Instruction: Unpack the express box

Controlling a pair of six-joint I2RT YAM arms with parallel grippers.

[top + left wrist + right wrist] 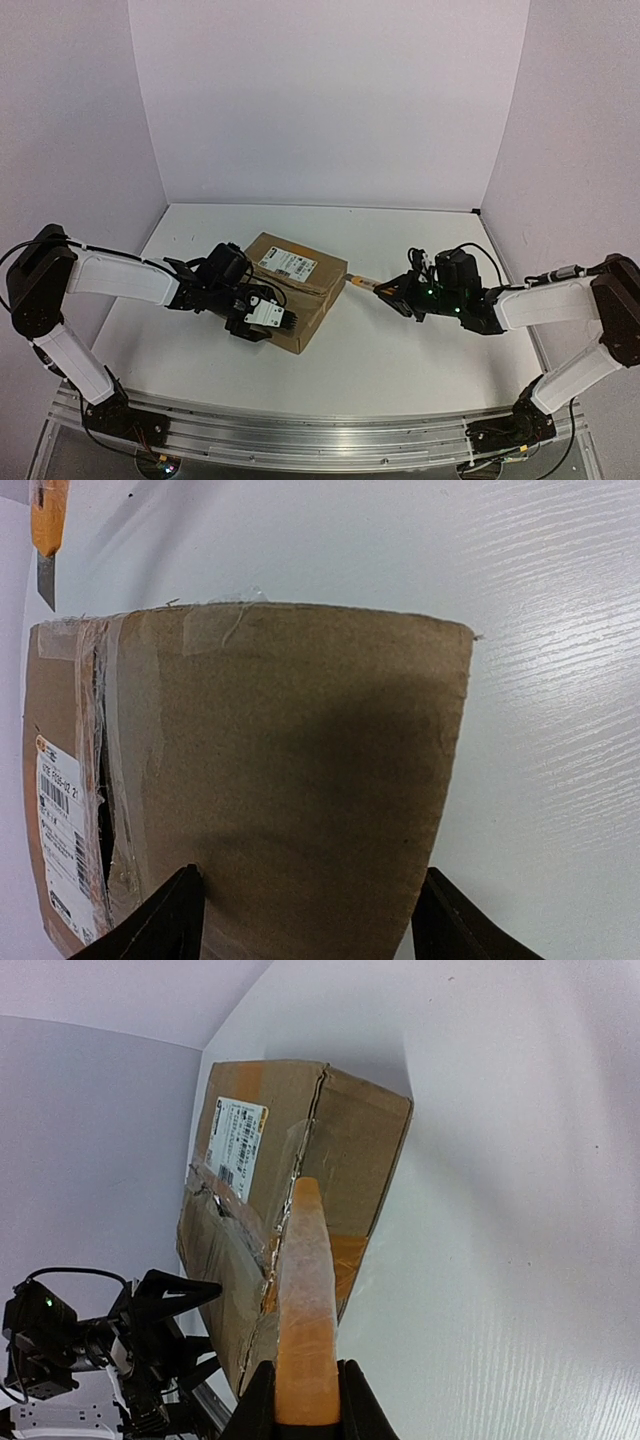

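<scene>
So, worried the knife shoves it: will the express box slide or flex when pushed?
Likely slides easily: shallow express box on smooth table, though the left gripper flanks it. Corrugated walls look stiff, but the split taped seam may give.

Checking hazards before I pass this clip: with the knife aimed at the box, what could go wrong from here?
1. The knife in the right gripper points at an edge of the express box. A push could slide the box, as it is unclear whether the left gripper, straddling the opposite side, clamps it.
2. The taped seam gapes, so a deep cut might hit hidden contents.
3. A slip along the seam could carry the blade toward the left gripper.
</scene>
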